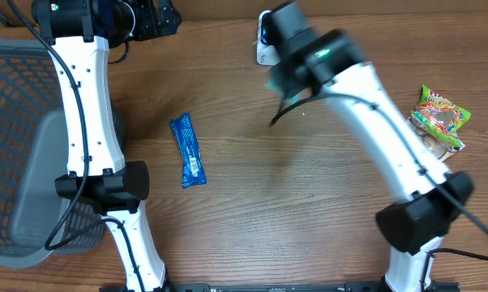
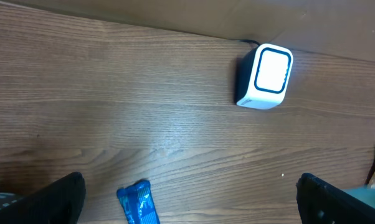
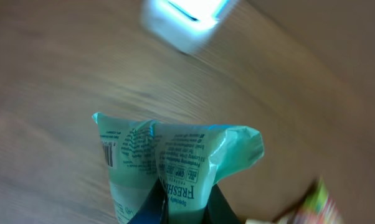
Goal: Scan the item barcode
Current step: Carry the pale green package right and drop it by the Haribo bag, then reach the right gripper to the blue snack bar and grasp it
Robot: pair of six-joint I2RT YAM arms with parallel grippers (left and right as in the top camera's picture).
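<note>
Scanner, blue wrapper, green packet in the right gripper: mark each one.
scanner (image 2: 270, 70), left wrist view, on its lit white front face.
blue wrapper (image 1: 188, 152), overhead view, on the middle of its length.
green packet (image 3: 175, 158), right wrist view, on the printed panel near the centre seam.

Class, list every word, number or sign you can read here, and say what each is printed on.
"FRESH", then cut off: green packet.
Its barcode digits and small print: blurred.
Blue wrapper: too small to read.
Colourful snack bag: too small to read.
White scanner: no text visible.
</note>
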